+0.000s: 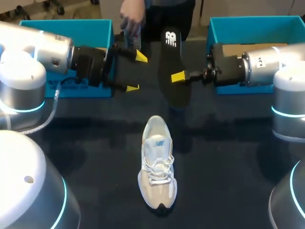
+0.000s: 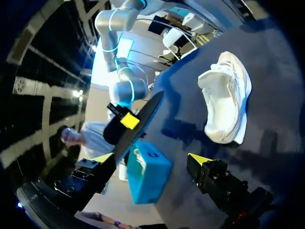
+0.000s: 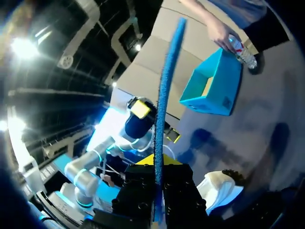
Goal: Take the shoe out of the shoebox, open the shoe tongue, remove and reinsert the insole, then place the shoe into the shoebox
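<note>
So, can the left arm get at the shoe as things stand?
Probably yes. The left gripper is open and empty, and the shoe sits on the table with nothing between them. The insole, held up by the right gripper, looks off that path.

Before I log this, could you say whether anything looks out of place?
A person's hand with a bottle hovers beside the left blue box; it isn't part of the task.
</note>
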